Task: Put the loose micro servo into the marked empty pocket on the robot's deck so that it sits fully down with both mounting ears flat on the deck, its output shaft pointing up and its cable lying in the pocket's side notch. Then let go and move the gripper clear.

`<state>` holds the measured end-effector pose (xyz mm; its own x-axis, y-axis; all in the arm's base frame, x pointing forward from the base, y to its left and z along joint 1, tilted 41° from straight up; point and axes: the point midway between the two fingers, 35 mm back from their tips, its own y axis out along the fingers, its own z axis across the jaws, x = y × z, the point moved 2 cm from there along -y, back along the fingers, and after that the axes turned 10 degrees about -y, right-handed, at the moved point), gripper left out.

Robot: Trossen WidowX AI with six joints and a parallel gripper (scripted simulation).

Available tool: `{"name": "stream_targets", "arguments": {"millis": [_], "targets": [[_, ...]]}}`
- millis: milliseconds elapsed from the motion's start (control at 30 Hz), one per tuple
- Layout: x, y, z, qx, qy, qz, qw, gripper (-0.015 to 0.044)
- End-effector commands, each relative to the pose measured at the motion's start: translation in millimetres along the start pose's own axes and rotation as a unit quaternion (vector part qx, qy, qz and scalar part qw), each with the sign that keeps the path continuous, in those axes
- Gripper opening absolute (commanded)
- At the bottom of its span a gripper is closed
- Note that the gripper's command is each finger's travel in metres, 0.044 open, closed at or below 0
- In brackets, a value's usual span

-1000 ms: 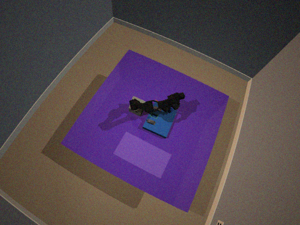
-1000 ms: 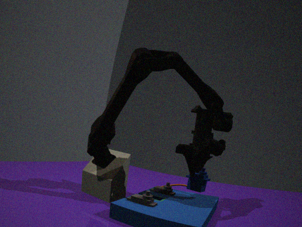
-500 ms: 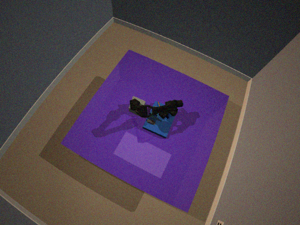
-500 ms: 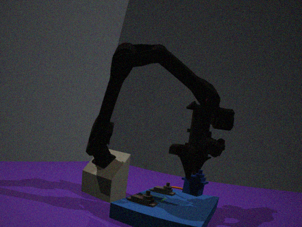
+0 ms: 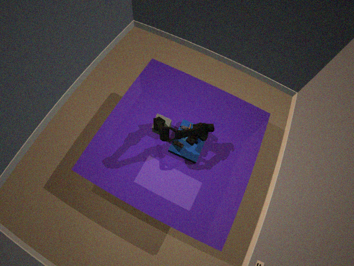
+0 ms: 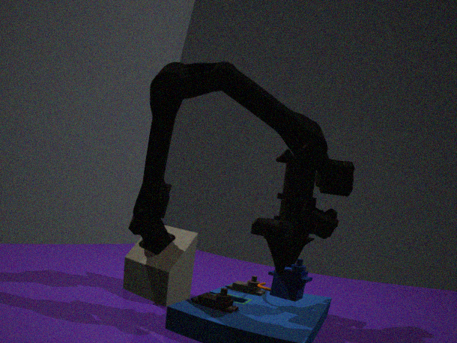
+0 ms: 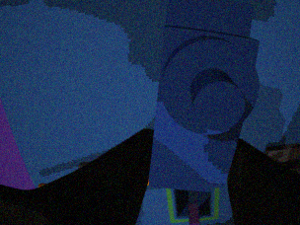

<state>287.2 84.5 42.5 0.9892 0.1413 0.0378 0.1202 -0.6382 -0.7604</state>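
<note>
The loose blue micro servo [image 6: 286, 286] [image 7: 189, 163] is upright over the blue deck [image 5: 188, 154] [image 6: 262, 326] [image 7: 74, 74], its output shaft pointing up. My gripper [image 6: 281, 270] [image 7: 191, 144] is shut on it, one finger on each side. The servo is at or just above the deck surface; contact is unclear. The green-outlined empty pocket [image 6: 237, 299] [image 7: 194, 202] lies beside it, toward the arm's base, not under it. The orange cable [image 6: 263, 286] [image 5: 190, 126] leaves the servo on the pocket side and curves over the deck. In the top view the arm hides the servo.
Two brown servos sit on the deck on either side of the pocket, one nearer the exterior camera [image 6: 214, 301] and one behind [image 6: 245, 287]. The pale base block [image 5: 166, 119] [image 6: 181, 273] stands beyond the deck's pocket end. A purple mat [image 5: 174, 87] lies under everything.
</note>
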Motion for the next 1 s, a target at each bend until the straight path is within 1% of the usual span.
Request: {"name": "stream_targets", "arguments": {"millis": [0, 267, 967], "targets": [[-0.5, -0.7, -0.2, -0.002, -0.039, -0.001, 0.999, 0.0], [-8.8, -0.7, -0.5, -0.002, -0.042, -0.001, 0.999, 0.0], [-89.5, -0.3, -4.2, -0.001, -0.043, 0.001, 0.999, 0.0]]}}
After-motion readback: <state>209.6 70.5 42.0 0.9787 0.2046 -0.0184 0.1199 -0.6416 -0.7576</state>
